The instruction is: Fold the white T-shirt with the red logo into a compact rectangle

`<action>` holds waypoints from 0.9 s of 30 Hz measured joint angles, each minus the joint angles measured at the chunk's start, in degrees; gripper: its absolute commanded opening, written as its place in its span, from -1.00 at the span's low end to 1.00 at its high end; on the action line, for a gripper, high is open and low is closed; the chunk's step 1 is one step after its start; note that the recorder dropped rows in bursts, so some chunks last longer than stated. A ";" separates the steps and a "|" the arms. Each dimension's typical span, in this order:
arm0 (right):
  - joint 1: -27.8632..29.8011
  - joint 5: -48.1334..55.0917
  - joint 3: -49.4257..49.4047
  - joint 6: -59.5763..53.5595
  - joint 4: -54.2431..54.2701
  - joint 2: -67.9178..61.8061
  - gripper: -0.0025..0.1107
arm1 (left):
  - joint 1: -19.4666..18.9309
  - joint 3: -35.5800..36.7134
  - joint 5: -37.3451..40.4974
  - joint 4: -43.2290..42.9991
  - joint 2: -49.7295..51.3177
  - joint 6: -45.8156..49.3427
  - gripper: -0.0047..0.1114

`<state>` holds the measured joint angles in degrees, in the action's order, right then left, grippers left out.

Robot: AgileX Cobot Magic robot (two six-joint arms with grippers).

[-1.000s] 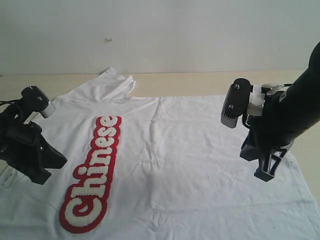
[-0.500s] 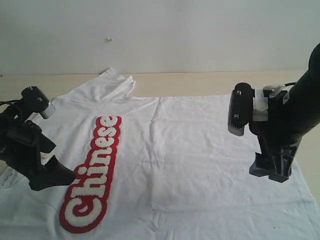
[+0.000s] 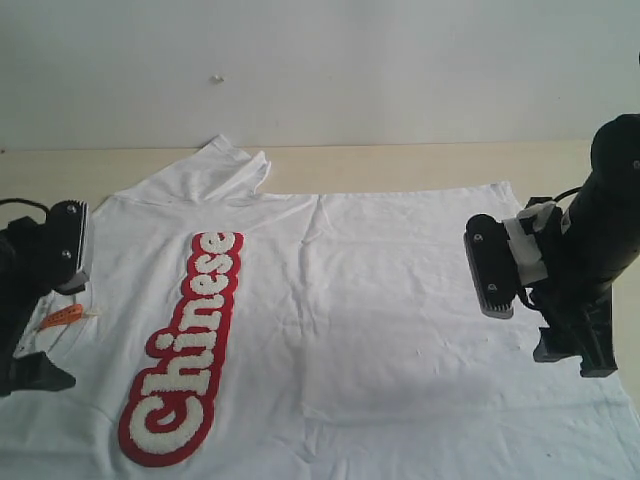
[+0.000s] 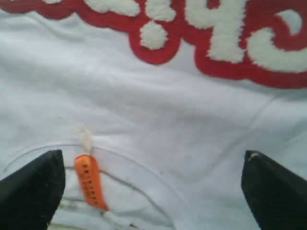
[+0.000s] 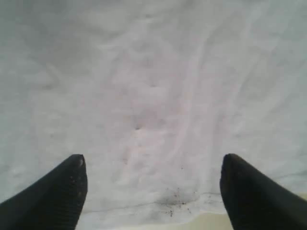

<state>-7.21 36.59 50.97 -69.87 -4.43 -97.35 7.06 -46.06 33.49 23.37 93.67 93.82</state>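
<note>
Both arms have just opened and drawn outward: your left gripper (image 4: 153,158) stands spread over the collar by the orange tag (image 4: 90,181), and your right gripper (image 5: 153,163) is spread above the hem, both empty. The white T-shirt (image 3: 380,300) lies flat on the table (image 3: 400,165), red logo (image 3: 185,350) up, apparently awaiting the next fold.

The white T-shirt (image 3: 400,300) runs past the exterior view's bottom edge.

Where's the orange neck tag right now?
Exterior view: the orange neck tag lies far left at the white T-shirt collar, left of the red logo and beside the left gripper, whose open fingers flank it in the left wrist view.
</note>
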 measured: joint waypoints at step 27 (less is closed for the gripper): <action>8.17 -10.11 4.85 10.99 -6.04 -7.58 0.01 | -1.74 -13.80 4.13 -19.54 10.23 -7.93 -0.92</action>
<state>0.96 26.47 55.82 -58.88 -10.47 -104.93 5.31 -59.86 37.62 3.82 103.90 85.89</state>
